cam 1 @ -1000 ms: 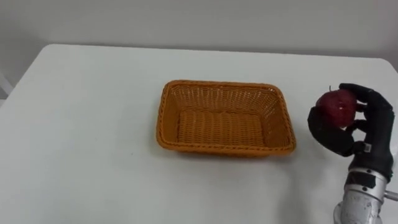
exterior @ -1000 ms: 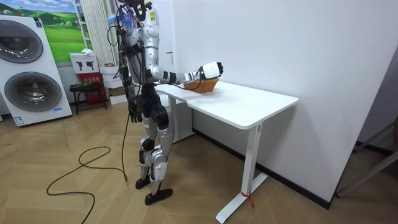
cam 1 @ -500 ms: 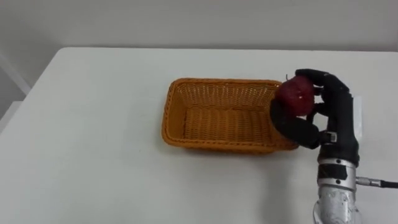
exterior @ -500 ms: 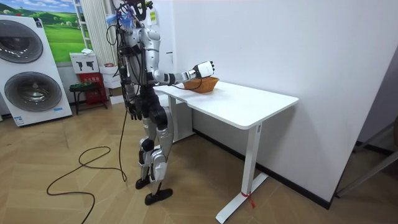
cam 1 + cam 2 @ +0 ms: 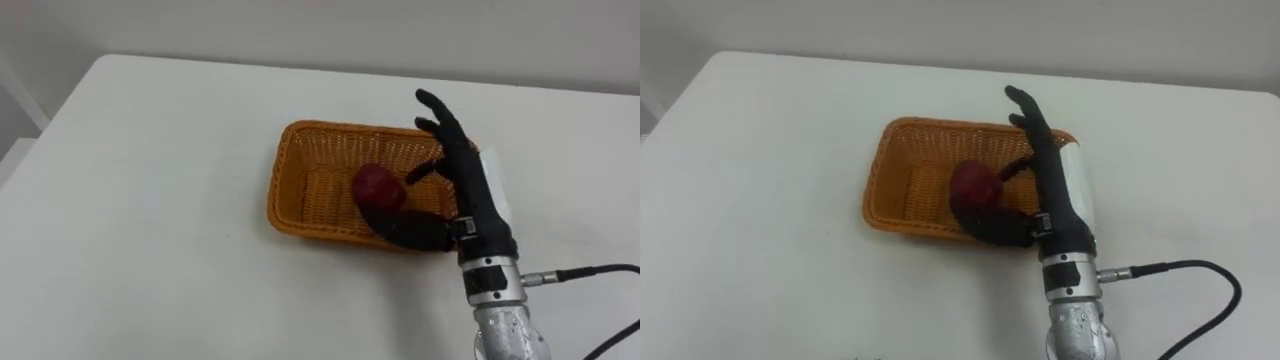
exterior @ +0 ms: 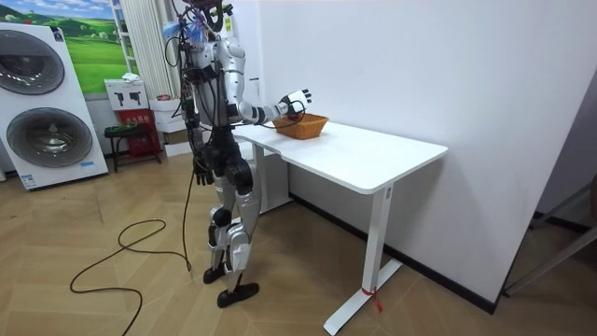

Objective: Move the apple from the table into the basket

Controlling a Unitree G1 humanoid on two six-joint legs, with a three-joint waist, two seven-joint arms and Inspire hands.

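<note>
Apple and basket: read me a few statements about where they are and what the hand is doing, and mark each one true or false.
1. The apple is inside the basket. True.
2. The right hand is curled tight round the apple. False: its fingers are straight and the hand is open, over the basket's right end beside the apple.
3. The basket stands on the white table. True.
4. The basket is blue plastic. False: it is orange wicker.
5. The robot kneels on the floor. False: the room view shows it standing at the table's end.
</note>
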